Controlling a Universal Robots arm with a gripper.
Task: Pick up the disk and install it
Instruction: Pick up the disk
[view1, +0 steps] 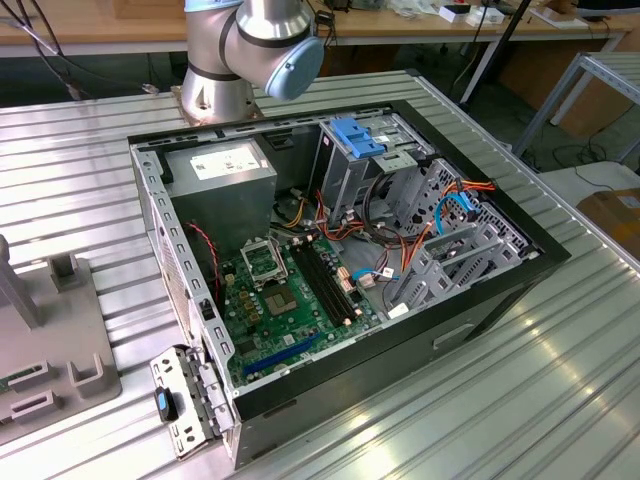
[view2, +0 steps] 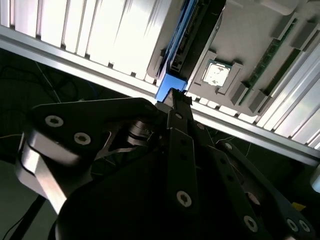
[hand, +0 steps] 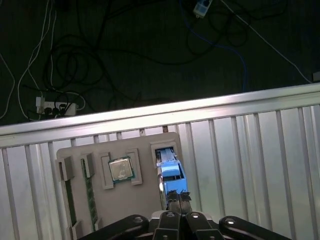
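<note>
The disk (hand: 169, 172) stands on edge in a slot of a grey holder tray (hand: 145, 195), with its blue rail facing up. In the second wrist view the disk (view2: 192, 40) shows edge-on, blue at its near end. My gripper (hand: 178, 196) hangs over the disk's near end with its fingers together and nothing showing between them. In the second wrist view, the gripper (view2: 175, 96) has its tip at the blue rail; I cannot tell whether they touch. The open computer case (view1: 500, 290) lies on the table, with a grey drive cage (view1: 345, 170) inside at the back.
The holder tray (view1: 60, 340) sits at the exterior view's left, near the table edge. It also carries a processor chip (hand: 121, 170) and two memory sticks (hand: 90, 197). Inside the case are a power supply box (view1: 220, 175), a motherboard (view1: 290, 290) and loose cables (view1: 400, 250). Cables lie on the floor (hand: 125, 60).
</note>
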